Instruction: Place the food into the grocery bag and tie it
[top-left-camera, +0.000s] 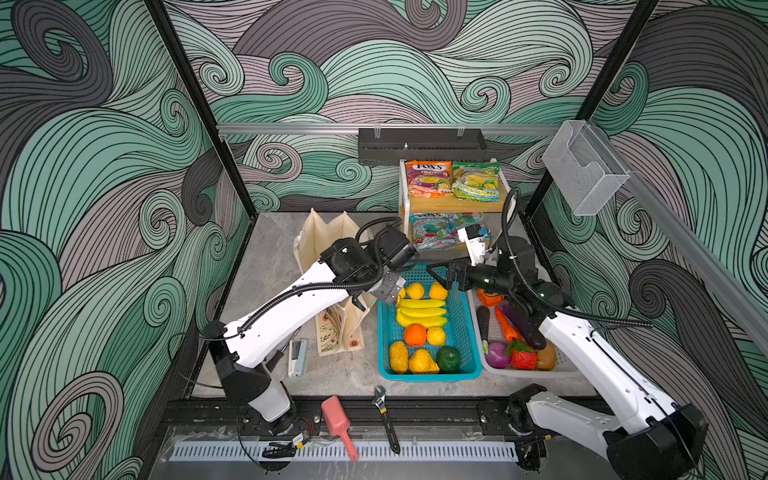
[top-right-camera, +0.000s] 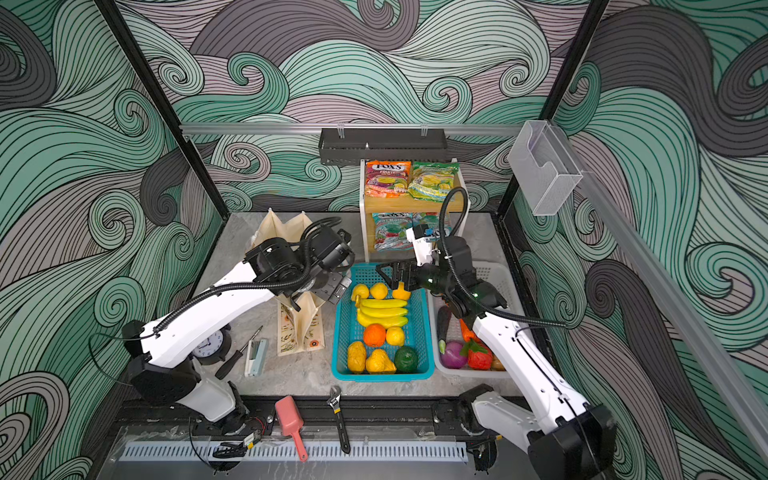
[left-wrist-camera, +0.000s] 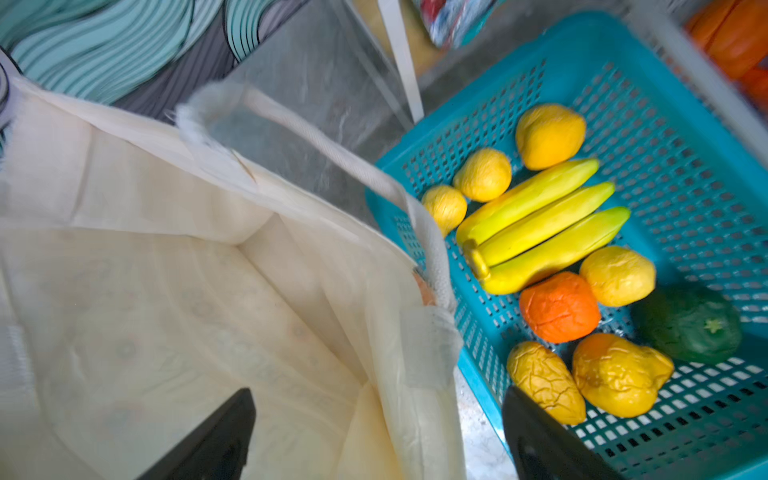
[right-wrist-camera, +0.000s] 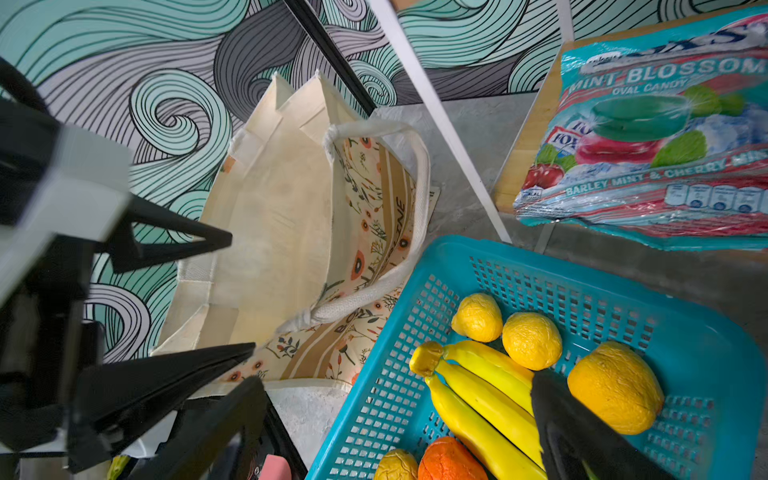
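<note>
so, left to right: the grocery bag (top-left-camera: 326, 239) stands open on the left of the table, just beside the teal basket (top-left-camera: 428, 377); its inside looks bare in the left wrist view, as far as that shows; the left gripper (left-wrist-camera: 378, 392) hangs over the bag's basket-side edge, jaws spread wide, nothing between them; all the fruit lies to its right in the basket, e.g. the orange (top-left-camera: 414, 335) and the yellow pear (top-left-camera: 423, 361) at the near end; the right gripper (right-wrist-camera: 399, 376) is wide open and empty too, hanging over the basket's far end right by a yellow-orange fruit (top-left-camera: 437, 291); so I'd guess the right arm is nearer for that pick, then carries it leftward to the bag; the orange-red packet (top-left-camera: 428, 178) and the green packet (top-left-camera: 476, 180) lie on the shelf (top-left-camera: 457, 203) behind, well apart from both grippers
</note>
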